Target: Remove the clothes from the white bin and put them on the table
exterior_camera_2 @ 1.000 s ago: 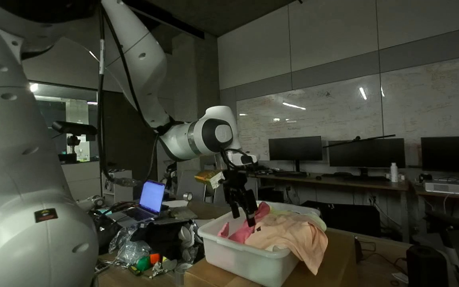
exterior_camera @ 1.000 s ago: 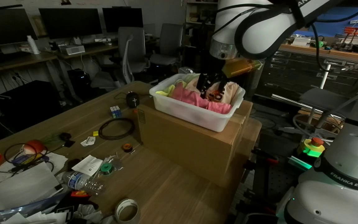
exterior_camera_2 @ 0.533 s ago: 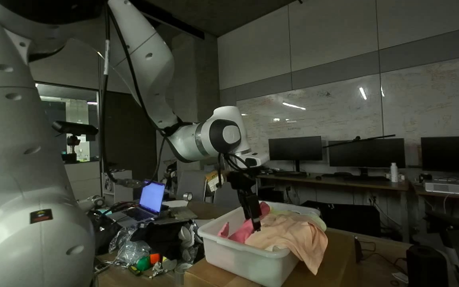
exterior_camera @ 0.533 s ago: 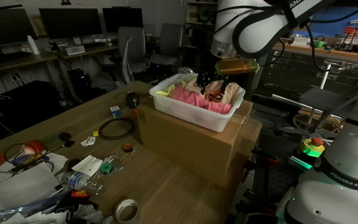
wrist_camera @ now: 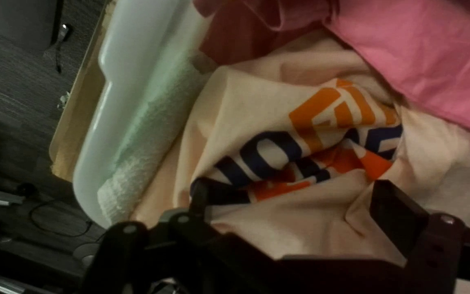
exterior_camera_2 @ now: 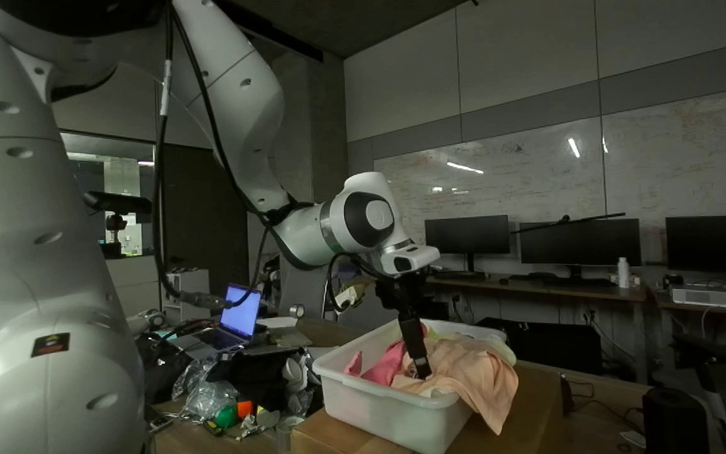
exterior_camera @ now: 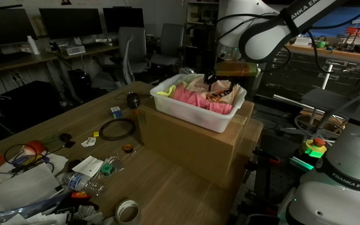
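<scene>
From where I stand, the gripper [wrist_camera: 295, 200] is down low over the white bin [exterior_camera: 186, 114], right by the peach cloth [exterior_camera_2: 473, 372]. Its two fingers are wide apart with nothing pinched – I can't tell if the tips touch the cloth. The peach cloth lies in the bin, but in an exterior view a flap of it hangs over the rim at four o'clock. The bin sits on a big cardboard box [exterior_camera: 186, 147] on the table [exterior_camera: 167, 193]. I think the job is just at its first grab.

Make the wrist view a clock with the gripper in the middle. The pink cloth [wrist_camera: 426, 61] is between one and two o'clock, and a fluffy white cloth [wrist_camera: 149, 147] lies along the bin wall near ten.

To grab well, I would go a tiny bit lower first, so a fat fold sits between the fingers – a thin pinch might slip. Then squeeze slowly. The pink edge seems to lie on top of the peach cloth, so it may come along too. Lift straight up and high, because that flap could catch the rim and tug the bin. For laying it down, the wood between six and seven o'clock from the bin, in an exterior view, looks good.
</scene>
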`<state>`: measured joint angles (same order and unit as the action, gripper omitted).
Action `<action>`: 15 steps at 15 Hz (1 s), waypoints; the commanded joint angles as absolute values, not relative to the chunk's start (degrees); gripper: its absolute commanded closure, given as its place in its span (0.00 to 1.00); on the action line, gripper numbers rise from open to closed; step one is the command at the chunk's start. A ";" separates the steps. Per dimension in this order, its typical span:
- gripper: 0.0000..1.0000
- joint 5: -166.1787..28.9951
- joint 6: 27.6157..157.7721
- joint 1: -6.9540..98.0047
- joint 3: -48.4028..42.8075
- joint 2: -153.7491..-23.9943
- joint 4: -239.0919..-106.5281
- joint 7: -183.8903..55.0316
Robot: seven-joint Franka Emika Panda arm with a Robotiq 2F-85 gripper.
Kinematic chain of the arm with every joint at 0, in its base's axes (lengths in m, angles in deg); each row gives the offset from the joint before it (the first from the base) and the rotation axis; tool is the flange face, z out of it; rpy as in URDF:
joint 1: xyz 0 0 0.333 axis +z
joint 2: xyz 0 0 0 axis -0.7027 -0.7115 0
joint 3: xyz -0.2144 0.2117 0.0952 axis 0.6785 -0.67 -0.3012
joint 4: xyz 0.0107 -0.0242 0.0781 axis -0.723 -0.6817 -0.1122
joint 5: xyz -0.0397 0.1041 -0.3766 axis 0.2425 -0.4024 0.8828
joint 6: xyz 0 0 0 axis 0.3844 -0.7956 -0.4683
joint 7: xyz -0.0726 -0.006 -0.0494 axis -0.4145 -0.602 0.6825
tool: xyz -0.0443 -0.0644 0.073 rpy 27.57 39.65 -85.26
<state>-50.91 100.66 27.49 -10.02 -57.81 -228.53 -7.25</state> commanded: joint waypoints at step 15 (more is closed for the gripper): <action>0.00 -39.58 99.32 28.73 -8.46 -63.09 -226.79 7.33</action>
<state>-42.00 100.42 27.76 -9.78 -61.55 -228.82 5.47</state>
